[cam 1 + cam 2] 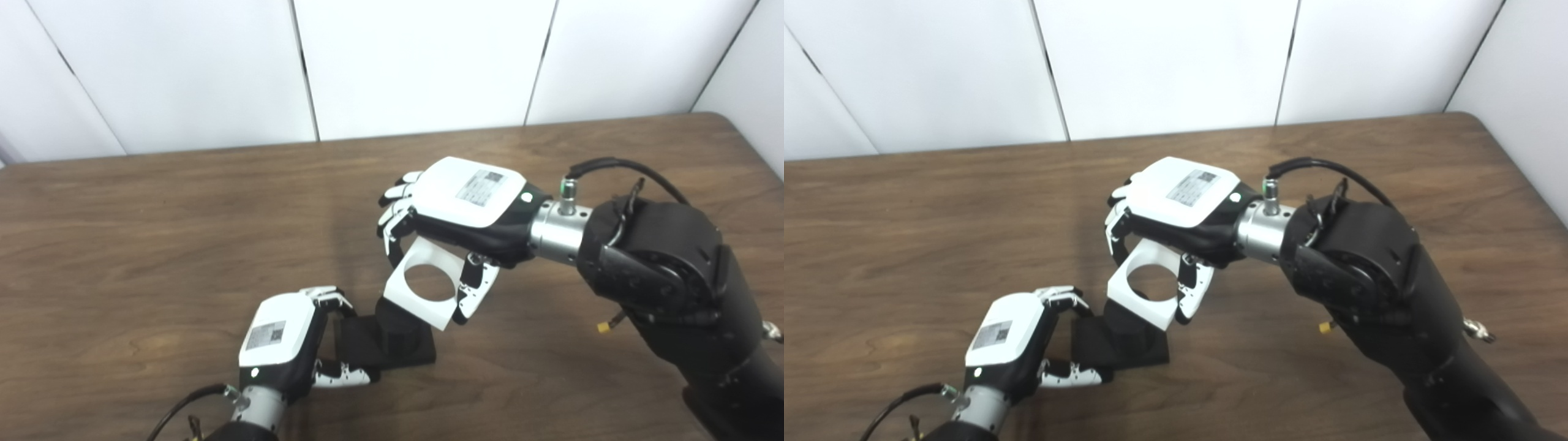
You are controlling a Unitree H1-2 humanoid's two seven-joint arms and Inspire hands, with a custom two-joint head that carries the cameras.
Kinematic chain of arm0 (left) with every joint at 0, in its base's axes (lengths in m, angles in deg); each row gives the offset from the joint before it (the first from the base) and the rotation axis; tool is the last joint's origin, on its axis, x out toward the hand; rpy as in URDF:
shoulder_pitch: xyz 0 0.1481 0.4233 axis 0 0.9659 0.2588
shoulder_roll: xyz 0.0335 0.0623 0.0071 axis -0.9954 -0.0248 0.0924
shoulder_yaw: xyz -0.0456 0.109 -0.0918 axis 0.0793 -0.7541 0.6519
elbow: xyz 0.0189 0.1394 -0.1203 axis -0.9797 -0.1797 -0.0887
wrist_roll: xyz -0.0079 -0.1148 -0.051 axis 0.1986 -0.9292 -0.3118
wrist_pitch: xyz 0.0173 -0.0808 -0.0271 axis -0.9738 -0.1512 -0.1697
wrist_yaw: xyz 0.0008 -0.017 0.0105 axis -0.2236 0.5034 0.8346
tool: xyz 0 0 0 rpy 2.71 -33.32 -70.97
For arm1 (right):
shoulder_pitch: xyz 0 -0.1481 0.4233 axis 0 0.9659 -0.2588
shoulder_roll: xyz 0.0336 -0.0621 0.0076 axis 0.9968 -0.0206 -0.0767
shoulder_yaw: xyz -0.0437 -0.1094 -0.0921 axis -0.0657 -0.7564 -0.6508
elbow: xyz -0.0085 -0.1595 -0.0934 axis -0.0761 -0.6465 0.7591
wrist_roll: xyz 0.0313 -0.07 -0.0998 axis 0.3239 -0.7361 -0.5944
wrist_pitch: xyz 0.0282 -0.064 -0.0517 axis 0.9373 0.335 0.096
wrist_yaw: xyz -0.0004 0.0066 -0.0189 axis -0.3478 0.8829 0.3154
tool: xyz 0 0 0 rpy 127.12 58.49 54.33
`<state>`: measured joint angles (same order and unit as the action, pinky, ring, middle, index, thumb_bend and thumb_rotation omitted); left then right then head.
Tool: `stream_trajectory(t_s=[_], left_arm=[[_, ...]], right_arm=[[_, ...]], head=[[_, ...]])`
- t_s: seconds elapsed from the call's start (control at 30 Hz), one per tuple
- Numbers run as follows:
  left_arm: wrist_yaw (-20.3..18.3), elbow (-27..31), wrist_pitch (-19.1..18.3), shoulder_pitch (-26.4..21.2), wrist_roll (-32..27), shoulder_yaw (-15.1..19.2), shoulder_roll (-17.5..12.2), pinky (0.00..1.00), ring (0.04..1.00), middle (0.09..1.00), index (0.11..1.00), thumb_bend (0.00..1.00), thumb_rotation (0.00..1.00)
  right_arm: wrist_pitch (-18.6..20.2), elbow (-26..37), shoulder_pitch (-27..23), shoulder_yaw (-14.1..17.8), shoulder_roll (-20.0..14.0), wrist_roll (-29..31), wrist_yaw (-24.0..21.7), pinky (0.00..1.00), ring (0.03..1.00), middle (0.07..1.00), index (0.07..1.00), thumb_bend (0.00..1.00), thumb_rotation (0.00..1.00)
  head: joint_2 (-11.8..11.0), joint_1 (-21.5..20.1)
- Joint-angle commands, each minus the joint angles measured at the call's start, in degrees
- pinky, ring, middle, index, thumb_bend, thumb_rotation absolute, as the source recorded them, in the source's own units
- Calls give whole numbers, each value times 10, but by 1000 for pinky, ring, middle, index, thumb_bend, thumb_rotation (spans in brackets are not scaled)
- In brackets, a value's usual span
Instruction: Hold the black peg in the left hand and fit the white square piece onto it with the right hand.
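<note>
The black peg is a short black cylinder on a square black base, resting on the brown table near the front. My left hand is part open at the left side of that base. My right hand is shut on the white square piece, a flat white square with a round hole. It holds the piece tilted, just above and to the right of the peg, with the piece's lower left corner over the peg's top. The same scene shows in the right eye view, with the piece over the peg.
The brown wooden table stretches wide to the left and back. White wall panels stand behind its far edge. My right arm and its cable fill the right side of the table.
</note>
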<state>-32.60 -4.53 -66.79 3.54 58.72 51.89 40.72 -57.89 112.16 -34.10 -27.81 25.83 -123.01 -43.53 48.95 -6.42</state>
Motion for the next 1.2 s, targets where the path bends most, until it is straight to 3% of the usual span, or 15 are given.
stream_trajectory(t_s=[0.0,0.33,0.77,1.17], left_arm=[[-53,-27,-8,10,-11,-18,6,749,827,805,490,522,60],[-60,-23,-19,6,-7,-25,13,734,824,803,490,521,60],[-56,-24,-21,9,-2,-33,24,732,826,803,490,521,61],[-59,-23,-29,10,5,-39,29,734,828,807,490,522,60]], right_arm=[[5,20,-29,5,5,-7,-7,943,908,789,484,525,136],[-9,22,-12,-12,18,-17,-27,954,911,794,485,524,133],[-41,-13,24,-32,32,-33,3,970,909,803,486,523,133],[-57,-42,34,-31,33,-40,29,996,912,807,487,522,133]], head=[[3,1],[10,6],[11,16],[8,18]])
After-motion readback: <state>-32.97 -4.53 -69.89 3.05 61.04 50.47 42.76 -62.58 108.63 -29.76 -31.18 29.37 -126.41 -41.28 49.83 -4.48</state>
